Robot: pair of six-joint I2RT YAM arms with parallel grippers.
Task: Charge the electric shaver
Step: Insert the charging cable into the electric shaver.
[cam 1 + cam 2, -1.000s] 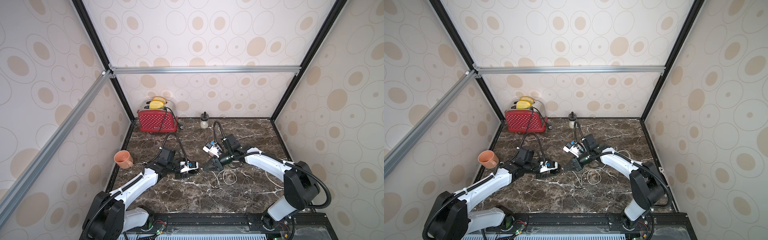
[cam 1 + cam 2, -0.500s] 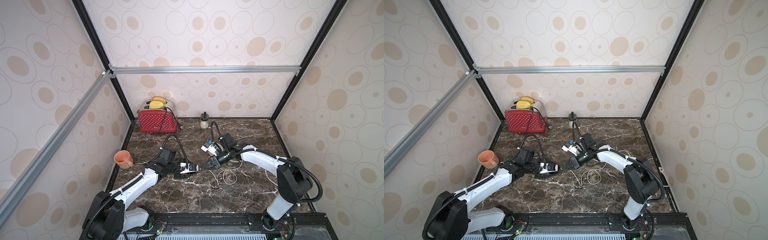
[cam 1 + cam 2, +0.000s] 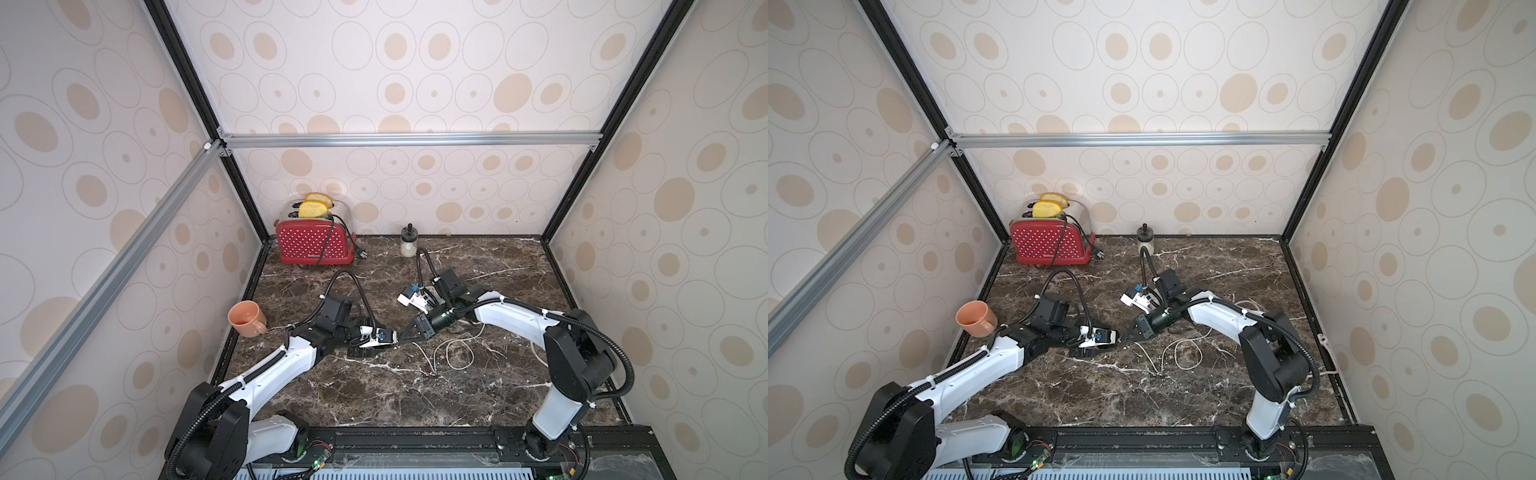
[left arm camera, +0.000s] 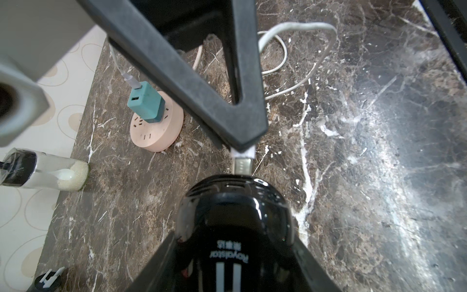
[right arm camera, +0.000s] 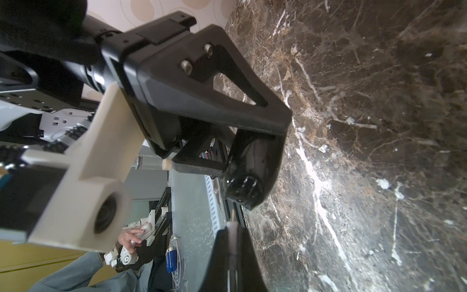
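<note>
The left tool [image 3: 374,349] clamps the electric shaver [image 4: 235,222] at 9 o'clock of the desk [image 3: 415,395] centre. Its port faces 3 o'clock, so the right tool [image 4: 243,141], pinching the cable plug [image 4: 242,163], can push straight in.

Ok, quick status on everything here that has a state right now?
left gripper: closed around the electric shaver
right gripper: shut on the cable plug
cable plug: tip at the shaver's end, metal showing, looks not fully in
teal adapter: seated in the pink socket disc, cable in one port, other port free
toaster: two bread slices up, mains plug unplugged
jar: upright, stoppered
</note>
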